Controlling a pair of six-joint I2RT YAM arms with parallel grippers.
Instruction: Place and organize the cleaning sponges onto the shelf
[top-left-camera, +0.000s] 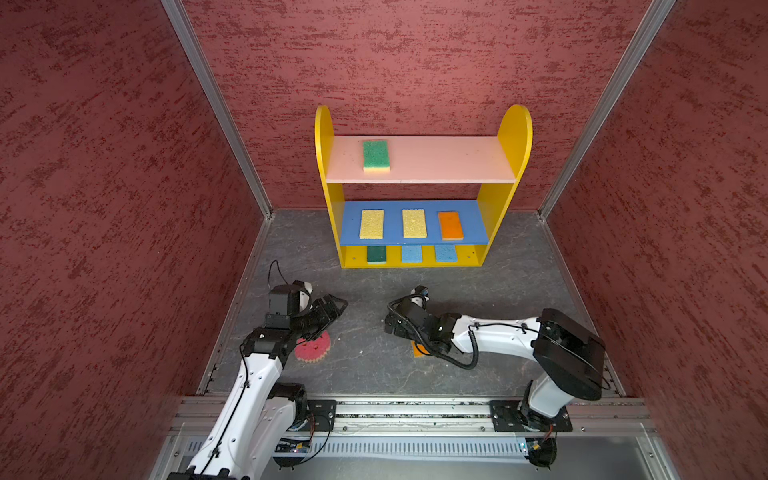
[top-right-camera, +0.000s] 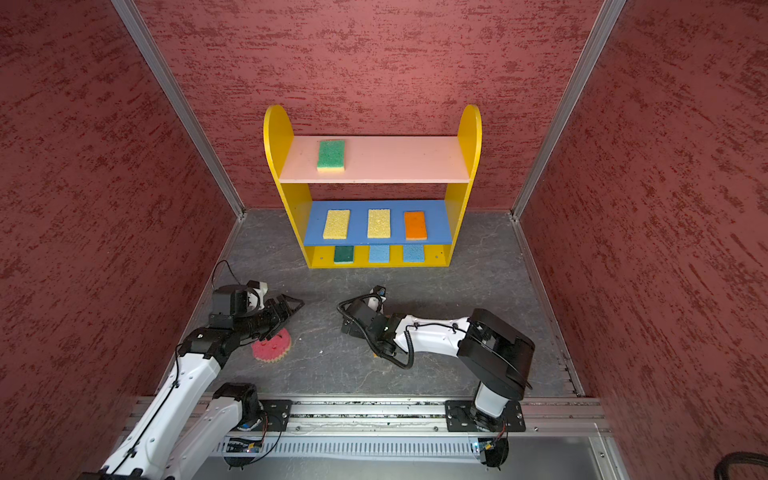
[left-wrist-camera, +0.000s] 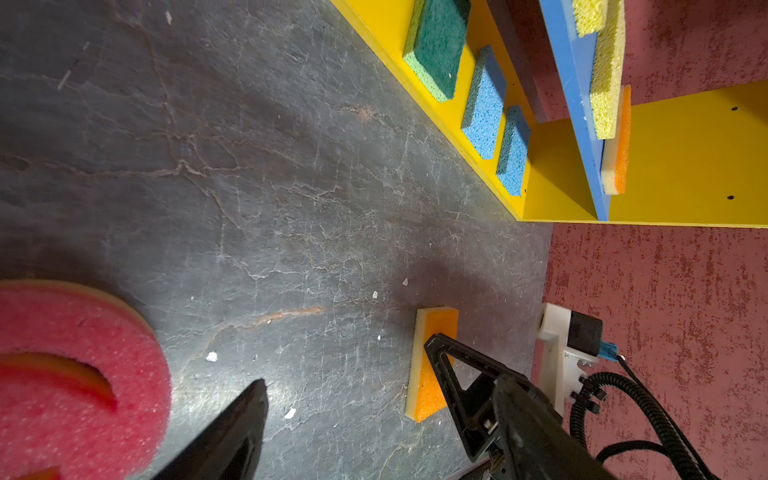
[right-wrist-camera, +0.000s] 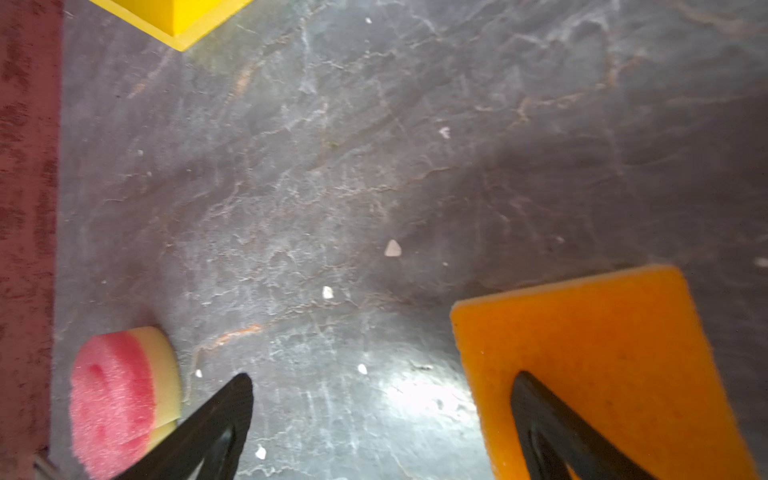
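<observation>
Right wrist: right gripper (right-wrist-camera: 382, 382) spread wide, empty, near orange sponge (right-wrist-camera: 582, 353); left gripper (left-wrist-camera: 347, 365) likewise spread, empty

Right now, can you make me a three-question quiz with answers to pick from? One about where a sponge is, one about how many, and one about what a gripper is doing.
1. Where is the round pink sponge?
A. on the shelf's pink top board
B. on the floor
C. on the shelf's yellow base

2. How many sponges lie on the blue middle board?
A. one
B. five
C. three

3. What is the left gripper doing?
A. it is open and empty
B. it is shut on a blue sponge
C. it is shut on a green sponge

Answers:
1 B, because both top views show it lying flat on the dark floor, off the shelf.
2 C, because two yellow sponges and one orange sponge lie there.
3 A, because the left wrist view shows its jaws wide apart with nothing held between them.
</observation>
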